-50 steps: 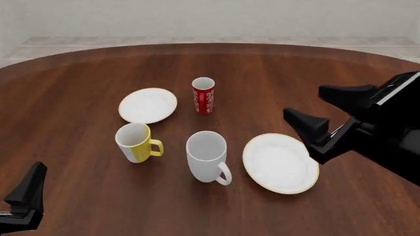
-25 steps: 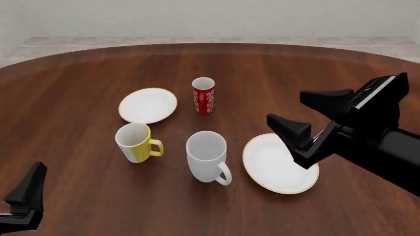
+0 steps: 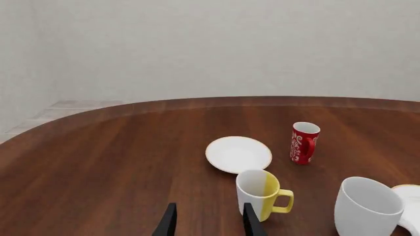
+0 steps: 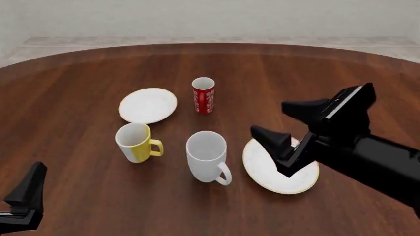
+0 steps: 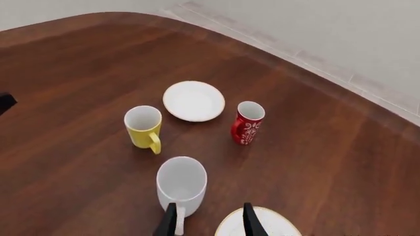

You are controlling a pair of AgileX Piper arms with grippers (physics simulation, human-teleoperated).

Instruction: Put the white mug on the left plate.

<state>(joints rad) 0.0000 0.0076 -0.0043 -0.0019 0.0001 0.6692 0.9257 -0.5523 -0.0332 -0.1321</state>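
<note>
The white mug (image 4: 206, 156) stands upright at the table's middle, its handle toward the front right. The left plate (image 4: 148, 105), small and plain white, lies bare behind and left of it. My right gripper (image 4: 268, 118) is open, hanging over the larger plate just right of the mug and touching nothing. In the right wrist view the white mug (image 5: 181, 182) sits just ahead of the right gripper (image 5: 210, 221), and the left plate (image 5: 194, 101) lies farther off. My left gripper (image 3: 208, 222) is open and empty at the front left corner, far from the white mug (image 3: 367, 206).
A yellow-and-white mug (image 4: 135, 142) stands left of the white mug, between it and the front of the left plate. A red patterned cup (image 4: 203, 95) stands right of the left plate. The larger plate (image 4: 259, 164) lies partly under my right arm.
My right gripper has moved left and down, from beside the larger plate to above it, closer to the white mug. The left arm and all the dishes have stayed put.
</note>
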